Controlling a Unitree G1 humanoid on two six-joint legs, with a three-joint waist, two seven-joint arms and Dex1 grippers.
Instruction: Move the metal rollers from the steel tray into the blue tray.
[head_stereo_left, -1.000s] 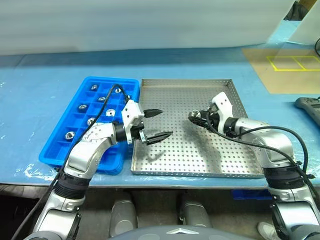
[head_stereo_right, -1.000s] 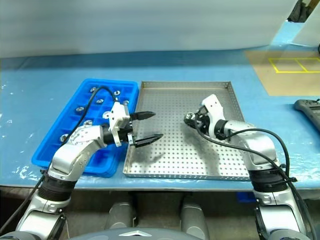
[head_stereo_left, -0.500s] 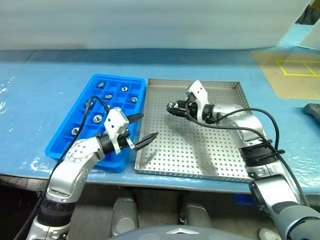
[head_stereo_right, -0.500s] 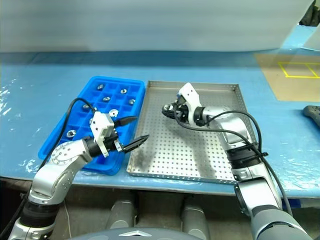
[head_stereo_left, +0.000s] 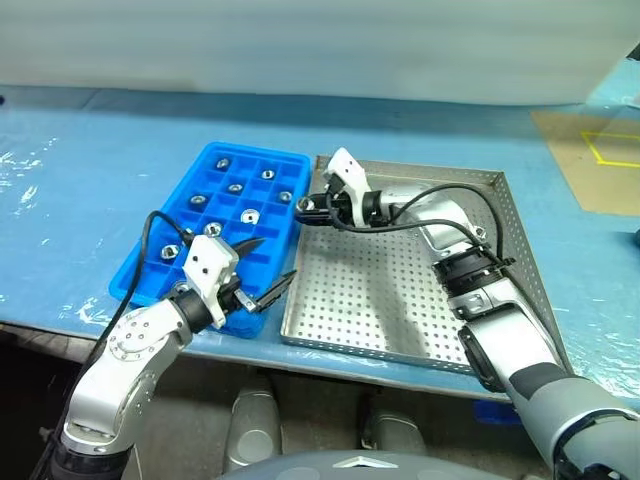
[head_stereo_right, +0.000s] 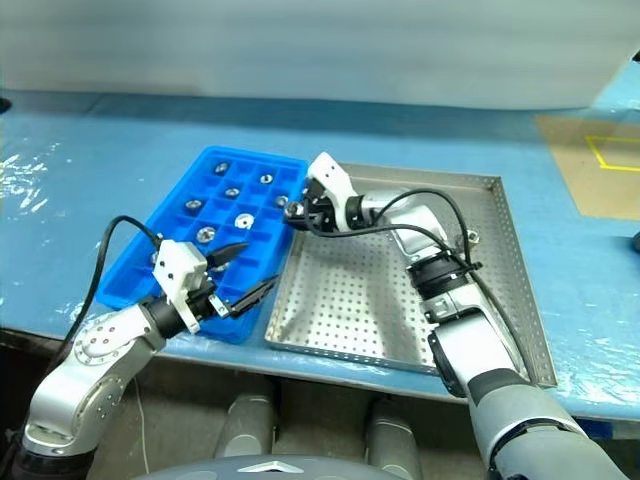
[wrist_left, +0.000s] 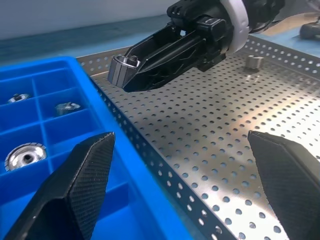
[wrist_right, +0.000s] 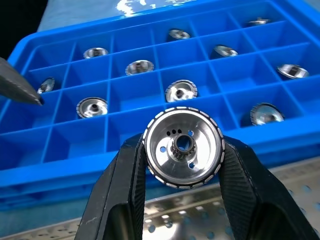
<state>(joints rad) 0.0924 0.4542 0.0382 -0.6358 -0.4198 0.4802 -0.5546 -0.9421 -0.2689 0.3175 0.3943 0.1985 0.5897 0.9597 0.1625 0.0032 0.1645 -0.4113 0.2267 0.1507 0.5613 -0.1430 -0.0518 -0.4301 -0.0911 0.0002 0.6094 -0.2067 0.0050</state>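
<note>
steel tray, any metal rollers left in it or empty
Not empty: one small silver metal roller still sits on the perforated square steel tray, near its right side.

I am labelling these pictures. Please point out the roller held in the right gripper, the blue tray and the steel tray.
held roller (wrist_right: 182, 146): right wrist view, on its round face.
blue tray (head_stereo_left: 218, 152): left eye view, on its far rim.
steel tray (head_stereo_left: 400, 290): left eye view, on its bare perforated floor.

Bright blue gridded tray (head_stereo_left: 205, 235); silver perforated steel tray (head_stereo_left: 400, 300); shiny silver rollers (wrist_right: 182, 146); pale blue table (head_stereo_left: 90, 150); black fingers (wrist_left: 75, 185).
</note>
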